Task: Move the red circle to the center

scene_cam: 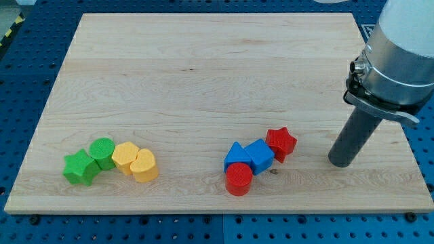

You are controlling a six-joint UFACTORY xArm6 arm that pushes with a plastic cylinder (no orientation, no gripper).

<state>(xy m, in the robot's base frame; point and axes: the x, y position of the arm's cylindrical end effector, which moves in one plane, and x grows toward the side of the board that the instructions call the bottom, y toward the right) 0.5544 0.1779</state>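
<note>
The red circle (pixel 239 179) lies near the view's bottom, right of the middle, touching a blue triangle (pixel 234 156) and a blue cube (pixel 260 155). A red star (pixel 281 142) touches the blue cube on its right. My tip (pixel 340 163) rests on the wooden board (pixel 203 74) to the right of this cluster, about a block and a half from the red star and apart from all blocks.
At the view's bottom left sit a green star (pixel 80 168), a green circle (pixel 103 152), a yellow hexagon-like block (pixel 125 156) and a yellow heart (pixel 144 166), touching in a row. The arm's grey body (pixel 400 47) hangs over the board's right edge.
</note>
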